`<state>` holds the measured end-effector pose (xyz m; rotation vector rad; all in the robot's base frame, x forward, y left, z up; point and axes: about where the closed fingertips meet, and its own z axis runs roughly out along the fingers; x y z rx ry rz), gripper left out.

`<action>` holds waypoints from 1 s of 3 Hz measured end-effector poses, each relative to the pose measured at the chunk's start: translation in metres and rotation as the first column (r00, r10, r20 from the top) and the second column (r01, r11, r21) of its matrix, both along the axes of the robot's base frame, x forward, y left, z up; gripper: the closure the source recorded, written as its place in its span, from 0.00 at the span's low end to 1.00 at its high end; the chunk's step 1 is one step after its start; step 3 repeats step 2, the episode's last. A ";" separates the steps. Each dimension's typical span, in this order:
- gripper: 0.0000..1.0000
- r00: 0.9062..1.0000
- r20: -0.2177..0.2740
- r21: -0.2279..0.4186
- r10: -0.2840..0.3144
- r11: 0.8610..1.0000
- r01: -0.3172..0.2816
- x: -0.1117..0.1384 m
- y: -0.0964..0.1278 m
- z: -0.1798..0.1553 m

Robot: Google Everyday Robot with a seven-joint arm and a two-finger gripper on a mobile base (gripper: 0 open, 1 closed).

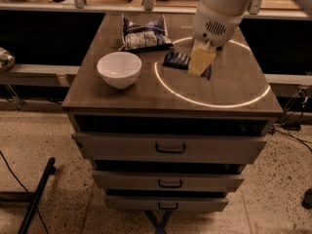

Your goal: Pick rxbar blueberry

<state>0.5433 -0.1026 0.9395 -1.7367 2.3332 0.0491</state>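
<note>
Gripper (198,68) hangs from the white arm (225,9) over the front right of the drawer cabinet (146,97), clenched on the rxbar blueberry (176,60). The bar's dark-blue wrapper sticks out to its left, inside a lit ring (214,104). A white bowl (119,69) sits further left, and a crinkled chip bag (144,33) lies behind.

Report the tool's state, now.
Tool: closed on the rxbar blueberry, over the right half of the tabletop.
</note>
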 end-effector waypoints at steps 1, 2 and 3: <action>1.00 0.996 0.083 0.008 0.024 1.000 -0.025 0.026 -0.003 0.047; 1.00 0.989 0.148 0.036 0.020 0.999 -0.025 0.039 0.000 0.068; 1.00 0.989 0.148 0.036 0.020 0.999 -0.025 0.039 0.000 0.068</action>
